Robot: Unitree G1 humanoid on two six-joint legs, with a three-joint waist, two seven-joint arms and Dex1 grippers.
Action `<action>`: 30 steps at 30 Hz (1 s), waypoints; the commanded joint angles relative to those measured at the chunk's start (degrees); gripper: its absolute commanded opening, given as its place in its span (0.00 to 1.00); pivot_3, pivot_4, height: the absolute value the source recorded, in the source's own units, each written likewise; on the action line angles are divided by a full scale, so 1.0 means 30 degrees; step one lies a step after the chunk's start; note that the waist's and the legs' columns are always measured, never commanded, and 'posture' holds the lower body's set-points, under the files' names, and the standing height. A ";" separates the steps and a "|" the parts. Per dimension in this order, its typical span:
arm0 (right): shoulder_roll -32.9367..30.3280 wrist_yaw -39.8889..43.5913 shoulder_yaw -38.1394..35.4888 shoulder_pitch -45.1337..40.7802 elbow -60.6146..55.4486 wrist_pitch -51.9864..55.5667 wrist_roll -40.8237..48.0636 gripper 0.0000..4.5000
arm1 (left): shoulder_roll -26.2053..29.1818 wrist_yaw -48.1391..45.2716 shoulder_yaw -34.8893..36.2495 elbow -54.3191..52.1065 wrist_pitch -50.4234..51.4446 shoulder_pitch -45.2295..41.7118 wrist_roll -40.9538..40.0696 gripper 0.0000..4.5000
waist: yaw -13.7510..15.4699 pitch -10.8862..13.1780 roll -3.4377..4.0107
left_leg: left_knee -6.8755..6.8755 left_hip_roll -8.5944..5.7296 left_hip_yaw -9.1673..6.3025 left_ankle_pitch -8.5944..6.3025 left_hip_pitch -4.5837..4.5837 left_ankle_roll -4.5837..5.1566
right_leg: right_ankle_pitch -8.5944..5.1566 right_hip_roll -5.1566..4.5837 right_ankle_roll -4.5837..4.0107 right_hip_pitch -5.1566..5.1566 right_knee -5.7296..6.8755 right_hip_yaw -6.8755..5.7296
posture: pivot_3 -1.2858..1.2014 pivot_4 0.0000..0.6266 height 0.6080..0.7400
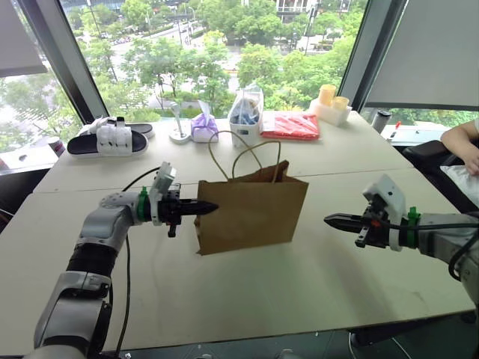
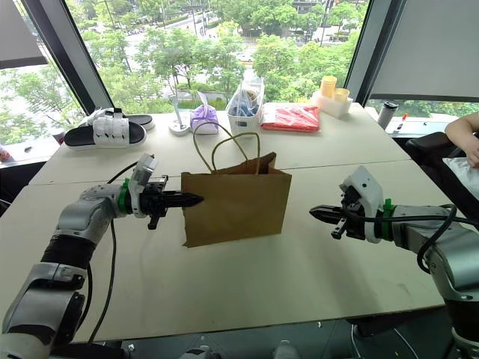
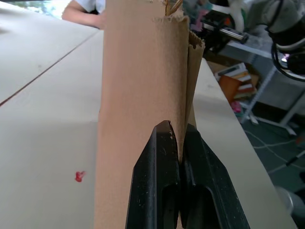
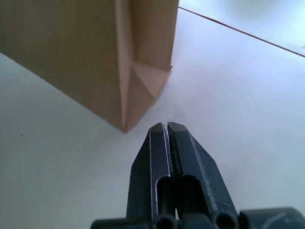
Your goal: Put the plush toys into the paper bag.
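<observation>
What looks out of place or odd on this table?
A pair of black-and-white slippers lies on the tabletop at the far left by the window, odd among bags and containers. The paper bag stands upright; its top edge looks ragged in the left wrist view.

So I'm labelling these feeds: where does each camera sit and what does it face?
Left and right eye: head, looking down over the table; both arms show, paper bag between.
Left wrist: along the shut left hand, at the bag's side.
Right wrist: along the shut right hand, toward the bag's bottom corner.
All share the bag.
</observation>
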 commanded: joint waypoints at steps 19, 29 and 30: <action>-0.0756 0.0261 0.0990 -0.2121 -0.0665 -0.0203 0.0360 0.00 | 0.0004 -0.0778 0.0315 0.2769 -0.8601 -0.0319 0.3220 0.01 | -0.0056 -0.0002 -0.0002 | 0.0005 0.0010 -0.0008 -0.0002 0.0003 0.0004 | 0.0001 -0.0003 0.0004 -0.0001 0.0012 -0.0006 | 0.52 0.24 1.00; -0.0658 0.0499 0.1709 -0.2815 0.0036 -0.0516 0.0097 0.00 | 0.0846 0.0458 0.0938 -0.1179 -0.6256 0.0959 0.2613 0.01 | -0.0011 -0.0002 -0.0002 | 0.0009 0.0013 -0.0010 -0.0002 0.0000 0.0004 | 0.0001 -0.0002 0.0004 -0.0004 0.0016 -0.0006 | 0.52 0.24 1.00; -0.0611 0.0510 0.1787 -0.2864 0.0090 -0.0559 0.0076 0.00 | 0.0830 0.0588 0.0916 -0.1290 -0.6210 0.1103 0.2667 0.01 | -0.0025 -0.0002 -0.0001 | 0.0009 0.0013 -0.0010 -0.0002 -0.0001 0.0004 | 0.0001 -0.0002 0.0004 -0.0003 0.0016 -0.0006 | 0.52 0.24 1.00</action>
